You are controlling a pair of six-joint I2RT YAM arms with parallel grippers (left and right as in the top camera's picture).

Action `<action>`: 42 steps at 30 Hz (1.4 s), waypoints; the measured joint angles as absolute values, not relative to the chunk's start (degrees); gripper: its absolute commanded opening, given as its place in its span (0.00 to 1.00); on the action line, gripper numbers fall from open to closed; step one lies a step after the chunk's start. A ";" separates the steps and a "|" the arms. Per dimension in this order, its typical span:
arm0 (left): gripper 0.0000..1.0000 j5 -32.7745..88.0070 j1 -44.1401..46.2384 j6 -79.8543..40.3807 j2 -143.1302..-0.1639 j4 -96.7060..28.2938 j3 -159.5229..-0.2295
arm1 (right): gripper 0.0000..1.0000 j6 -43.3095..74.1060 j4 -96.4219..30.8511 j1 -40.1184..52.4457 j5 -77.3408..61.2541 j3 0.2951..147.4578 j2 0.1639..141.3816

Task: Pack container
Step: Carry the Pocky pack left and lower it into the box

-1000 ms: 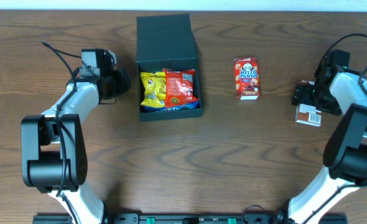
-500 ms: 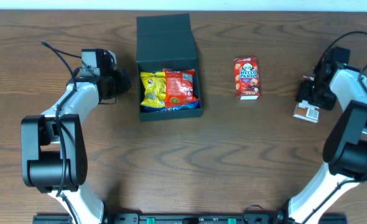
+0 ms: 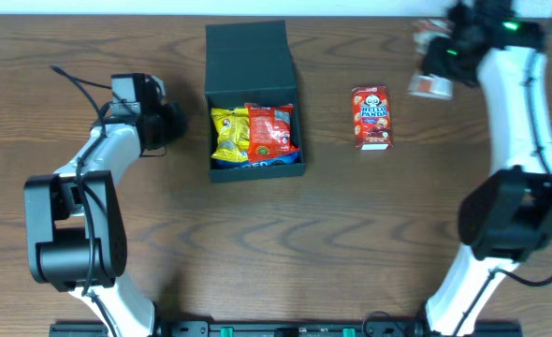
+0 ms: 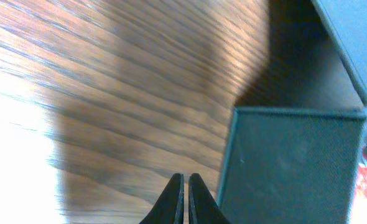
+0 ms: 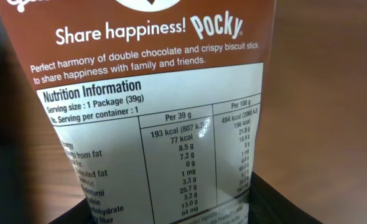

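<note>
- Pocky packet (image 3: 429,84) hangs pinched in the right gripper (image 3: 441,62), far right.
- Carry it left over the open container (image 3: 254,54), far centre, and lay it flat on the snack packets (image 3: 254,134).
- Left gripper (image 4: 183,182), jaws together and empty, waits beside the container's left wall.

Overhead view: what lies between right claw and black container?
Only the Hello Panda box lies between container and right claw, which holds a Pocky packet; overhead shows it.

Dark wood-grain worktop (image 3: 351,234). Red Hello Panda box (image 3: 371,117) lies flat on it. Brown Pocky packet (image 3: 430,86) nearby, nutrition panel showing.
</note>
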State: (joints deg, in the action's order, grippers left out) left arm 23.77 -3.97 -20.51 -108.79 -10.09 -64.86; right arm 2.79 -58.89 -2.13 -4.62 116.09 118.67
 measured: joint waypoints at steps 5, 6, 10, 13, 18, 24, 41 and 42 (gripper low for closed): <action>0.06 23.79 -6.31 -20.47 -108.77 -11.55 -64.88 | 0.47 5.69 -59.13 13.43 -5.65 117.16 118.67; 0.06 23.79 -6.48 -20.23 -108.77 -12.10 -64.88 | 0.47 6.44 -59.20 15.92 -5.80 117.16 118.67; 0.06 23.81 -6.66 -18.76 -108.75 -13.21 -64.88 | 0.49 9.61 -60.64 23.88 -5.96 117.21 119.17; 0.06 23.79 -6.66 -17.96 -108.75 -13.28 -64.88 | 0.51 12.78 -62.59 28.01 -5.58 117.30 121.51; 0.06 23.79 -6.66 -17.67 -108.64 -13.28 -64.88 | 0.45 20.53 -63.22 31.94 -5.34 117.27 128.01; 0.06 23.79 -6.66 -17.28 -108.51 -13.30 -64.88 | 0.45 30.00 -63.68 33.28 -0.56 117.27 130.45; 0.06 23.79 -6.66 -16.23 -108.22 -13.30 -64.88 | 0.89 28.64 -66.85 33.34 1.43 129.93 131.37; 0.06 23.79 -6.66 -16.23 -108.22 -13.30 -64.88 | 0.86 27.49 -66.83 33.28 1.28 131.87 131.07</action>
